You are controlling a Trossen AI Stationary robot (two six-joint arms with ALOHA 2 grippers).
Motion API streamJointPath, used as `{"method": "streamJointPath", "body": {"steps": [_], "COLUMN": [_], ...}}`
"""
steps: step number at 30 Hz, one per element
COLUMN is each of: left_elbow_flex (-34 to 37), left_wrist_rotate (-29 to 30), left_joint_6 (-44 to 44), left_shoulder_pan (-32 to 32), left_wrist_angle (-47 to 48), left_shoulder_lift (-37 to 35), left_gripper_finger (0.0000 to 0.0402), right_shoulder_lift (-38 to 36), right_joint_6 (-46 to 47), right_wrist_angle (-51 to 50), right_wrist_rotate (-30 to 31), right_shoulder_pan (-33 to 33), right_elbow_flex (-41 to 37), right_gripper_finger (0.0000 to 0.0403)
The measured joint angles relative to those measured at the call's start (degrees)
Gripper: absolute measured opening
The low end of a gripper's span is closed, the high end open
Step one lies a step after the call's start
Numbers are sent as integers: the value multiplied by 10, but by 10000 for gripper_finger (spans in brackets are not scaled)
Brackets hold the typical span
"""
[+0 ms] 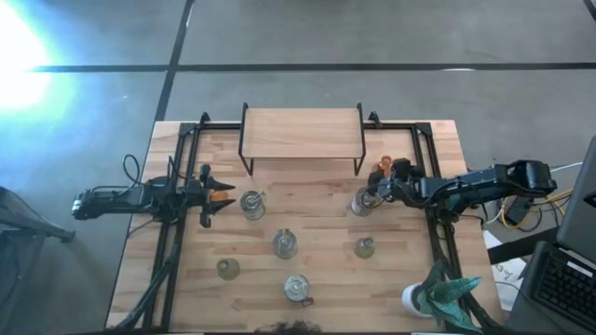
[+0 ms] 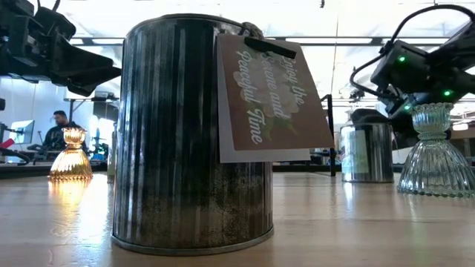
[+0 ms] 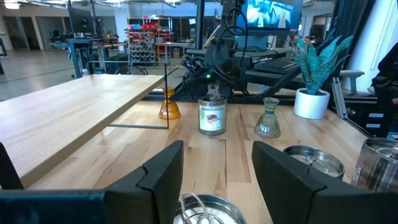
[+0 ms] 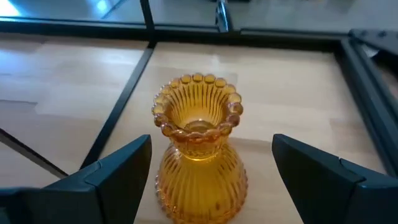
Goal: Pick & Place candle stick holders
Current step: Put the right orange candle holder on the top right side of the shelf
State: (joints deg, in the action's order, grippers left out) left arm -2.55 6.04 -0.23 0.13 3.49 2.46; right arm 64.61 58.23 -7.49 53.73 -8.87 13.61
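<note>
An amber-orange holder (image 4: 198, 155) stands upright on the table between the open fingers of my right gripper (image 4: 211, 168), which stand on either side of it without touching; it also shows in the high view (image 1: 381, 170) by my right gripper (image 1: 384, 181). My left gripper (image 1: 220, 195) is open at the table's left and hovers above the second amber holder (image 2: 70, 156). A silvery jar (image 3: 205, 211) stands just ahead of it. Other jars (image 1: 284, 244) (image 1: 296, 288) (image 1: 363, 200) and two pale green holders (image 1: 227, 269) (image 1: 364, 247) stand on the table.
A wooden shelf on a black wire frame (image 1: 303, 135) stands at the far middle. A teal spiky plant on a white base (image 1: 442, 296) stands at the near right corner. Black frame rails (image 1: 177, 186) run along both sides. A person (image 2: 56, 133) sits in the room behind.
</note>
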Motion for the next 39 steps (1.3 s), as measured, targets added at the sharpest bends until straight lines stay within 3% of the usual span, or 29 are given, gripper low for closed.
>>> {"method": "streamJointPath", "body": {"steps": [5, 18, 24, 33, 39], "left_elbow_flex": [0, 0, 0, 0, 0], "left_wrist_rotate": [0, 0, 0, 0, 0], "left_joint_6": [0, 0, 0, 0, 0], "left_shoulder_pan": [0, 0, 0, 0, 0], "left_wrist_angle": [0, 0, 0, 0, 0], "left_shoulder_lift": [0, 0, 0, 0, 0], "left_gripper_finger": [195, 195, 195, 195, 195], "right_shoulder_lift": [0, 0, 0, 0, 0], "right_joint_6": [-29, -59, -121, -125, -125], "right_wrist_angle": [28, 93, 132, 139, 139], "right_wrist_rotate": [-40, -45, -86, -94, -101], "right_shoulder_pan": [-22, -64, -91, -134, -136], "right_elbow_flex": [0, -29, -35, -35, -31], "right_gripper_finger": [304, 254, 240, 223, 177]}}
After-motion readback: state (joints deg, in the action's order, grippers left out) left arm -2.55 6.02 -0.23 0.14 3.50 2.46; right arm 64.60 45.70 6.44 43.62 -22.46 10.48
